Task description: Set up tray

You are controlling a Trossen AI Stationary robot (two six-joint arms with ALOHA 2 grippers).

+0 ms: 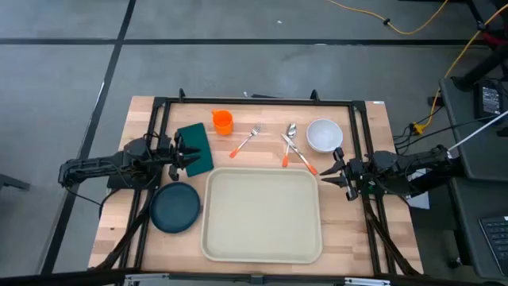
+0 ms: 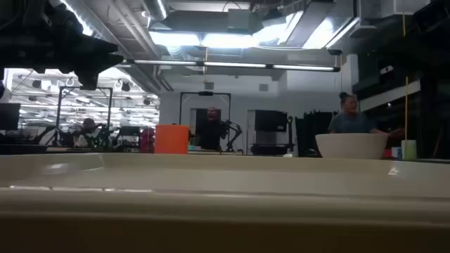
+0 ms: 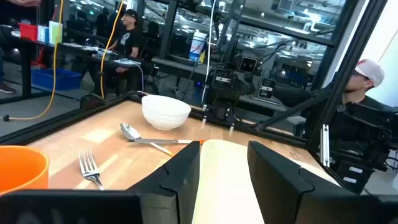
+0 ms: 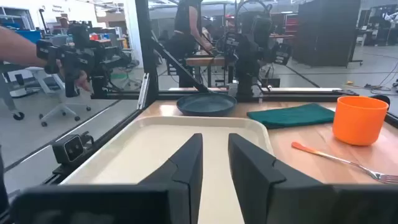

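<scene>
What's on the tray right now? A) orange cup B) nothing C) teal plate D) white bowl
B: in the high view the tray is bare; the plate sits to its left, while the bowl and cup stand beyond its far edge.

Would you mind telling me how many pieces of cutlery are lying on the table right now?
3: a fork right of the orange cup, then a spoon and another orange-handled utensil, crossing each other left of the white bowl. None seems hidden.
</scene>
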